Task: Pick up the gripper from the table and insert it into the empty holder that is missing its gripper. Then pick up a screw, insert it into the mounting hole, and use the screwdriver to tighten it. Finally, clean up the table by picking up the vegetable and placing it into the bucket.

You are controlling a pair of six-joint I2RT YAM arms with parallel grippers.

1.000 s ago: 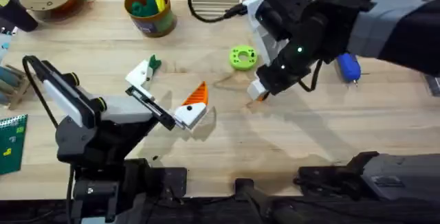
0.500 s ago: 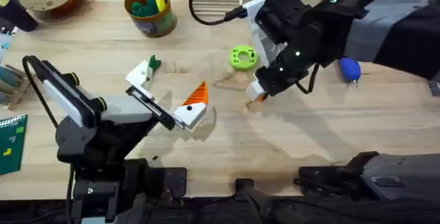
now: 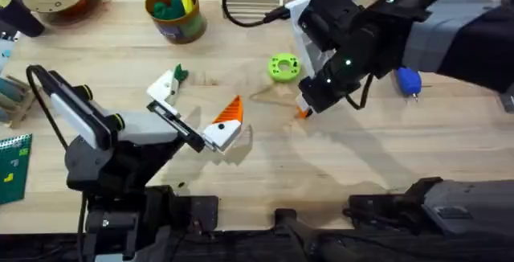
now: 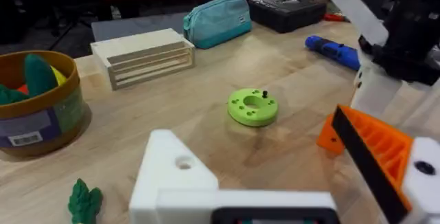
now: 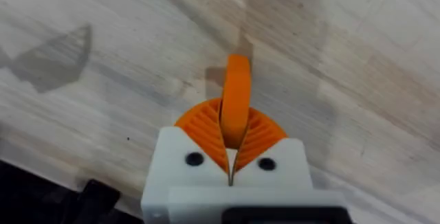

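The right tool (image 5: 230, 157) is clamped on the gripper (image 5: 236, 100), seen edge-on in its wrist view; overhead, an orange tip (image 3: 304, 111) shows just below the ring (image 3: 283, 67). The left tool (image 3: 199, 115) is spread wide, its empty holder (image 4: 173, 172) beside the vegetable (image 4: 84, 200).
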